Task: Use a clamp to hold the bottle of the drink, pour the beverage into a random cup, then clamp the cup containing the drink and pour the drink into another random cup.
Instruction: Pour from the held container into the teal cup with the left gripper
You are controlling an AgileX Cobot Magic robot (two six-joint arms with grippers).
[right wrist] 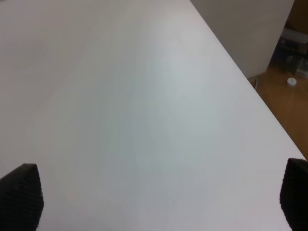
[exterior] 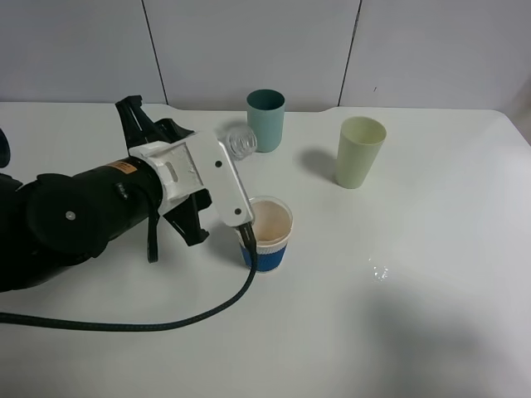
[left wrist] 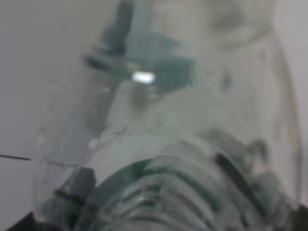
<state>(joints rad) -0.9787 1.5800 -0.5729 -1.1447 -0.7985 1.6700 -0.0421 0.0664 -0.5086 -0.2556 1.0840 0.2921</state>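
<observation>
Black along the bulky left arm (exterior: pixel 75 220), white at the flat jaw plates: stretches in low over the white table (exterior: pixel 431 332), wrist rolled sideways, left gripper (exterior: pixel 232 195) clamped tight on the bottle (exterior: pixel 241 143). Holds that bottle tipped far off upright, just behind and above the blue-sleeved cup (exterior: pixel 270 236), one jaw tip hanging right at the cup's rim. Shows little of the bottle from overhead beyond a clear, ribbed round end past the jaw plate; fills the left wrist view with blurred clear plastic and green-tinged ridges. Cannot tell whether any liquid is running. Short and upright as cups go, cream inside, white ribbed band over a blue sleeve. Trails a black braided cable (exterior: pixel 166 323) from beside that cup across the table in front of it. Pale yellow-green cup (exterior: pixel 361 151), tall and tapered, well off behind and to the right of the blue-sleeved one; teal cup (exterior: pixel 265 118), straight-sided, directly behind it, past the bottle. Right gripper (right wrist: pixel 156 199): black textured fingertips spread wide over plain white tabletop, holding nothing.
</observation>
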